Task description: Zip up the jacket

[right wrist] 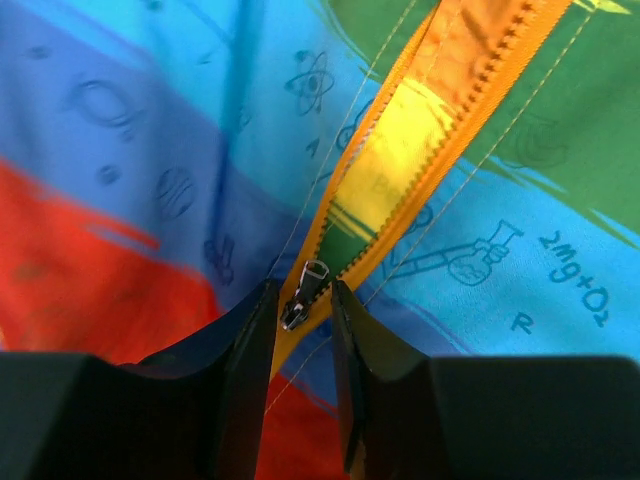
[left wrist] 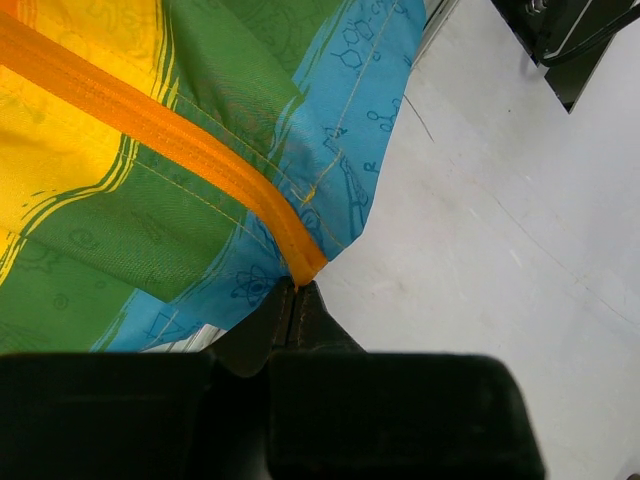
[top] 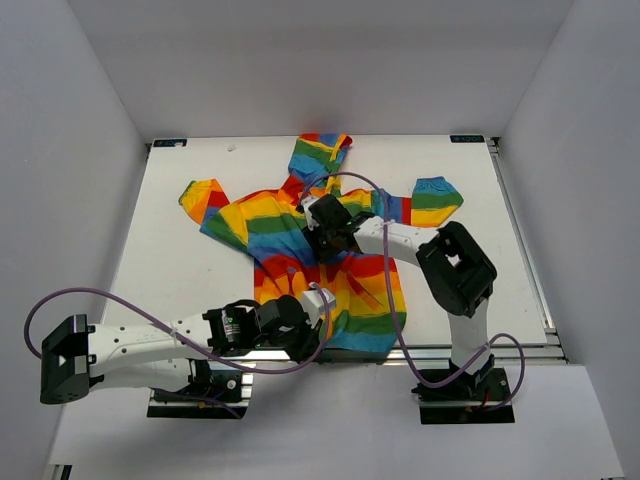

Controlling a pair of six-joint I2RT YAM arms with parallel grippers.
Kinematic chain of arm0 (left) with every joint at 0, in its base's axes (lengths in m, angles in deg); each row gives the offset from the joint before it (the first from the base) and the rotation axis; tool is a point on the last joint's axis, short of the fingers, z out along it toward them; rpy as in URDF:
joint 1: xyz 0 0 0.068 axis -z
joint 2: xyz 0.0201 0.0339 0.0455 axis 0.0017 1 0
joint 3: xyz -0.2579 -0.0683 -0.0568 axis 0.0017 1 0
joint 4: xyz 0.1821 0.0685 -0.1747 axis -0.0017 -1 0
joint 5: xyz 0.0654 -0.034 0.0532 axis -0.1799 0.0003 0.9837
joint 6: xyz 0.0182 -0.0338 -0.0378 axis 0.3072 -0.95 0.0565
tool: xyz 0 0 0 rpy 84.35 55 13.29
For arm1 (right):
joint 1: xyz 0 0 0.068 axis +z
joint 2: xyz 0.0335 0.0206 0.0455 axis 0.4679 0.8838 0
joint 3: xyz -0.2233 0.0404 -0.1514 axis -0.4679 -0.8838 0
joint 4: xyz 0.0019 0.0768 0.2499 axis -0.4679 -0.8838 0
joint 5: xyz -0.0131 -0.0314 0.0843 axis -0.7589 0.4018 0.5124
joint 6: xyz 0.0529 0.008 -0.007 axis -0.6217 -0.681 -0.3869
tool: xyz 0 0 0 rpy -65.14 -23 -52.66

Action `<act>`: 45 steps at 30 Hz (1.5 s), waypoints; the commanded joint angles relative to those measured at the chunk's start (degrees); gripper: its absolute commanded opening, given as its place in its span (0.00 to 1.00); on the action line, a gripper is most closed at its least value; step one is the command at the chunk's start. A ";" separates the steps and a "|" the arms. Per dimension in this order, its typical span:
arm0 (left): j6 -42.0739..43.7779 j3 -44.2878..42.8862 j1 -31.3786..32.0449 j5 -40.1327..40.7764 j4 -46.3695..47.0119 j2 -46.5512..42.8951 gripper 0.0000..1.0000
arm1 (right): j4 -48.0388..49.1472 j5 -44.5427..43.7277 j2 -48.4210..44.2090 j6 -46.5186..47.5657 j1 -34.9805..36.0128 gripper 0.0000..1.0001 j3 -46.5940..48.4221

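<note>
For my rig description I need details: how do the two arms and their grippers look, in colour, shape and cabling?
Both arms, the left arm and the right arm, have white link shells with black blocky joint housings. A thin lilac cable loops along each. The left gripper and right gripper are black, tapering to narrow tips.

Left arm: extended rightward, left gripper pressed closed. Right arm: bent back leftward, right gripper held slightly parted.
</note>
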 commanded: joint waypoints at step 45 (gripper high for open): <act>-4.72 -0.31 0.07 7.65 -5.06 -5.40 0.00 | 2.11 -16.94 -12.07 -21.14 0.65 0.00 -6.04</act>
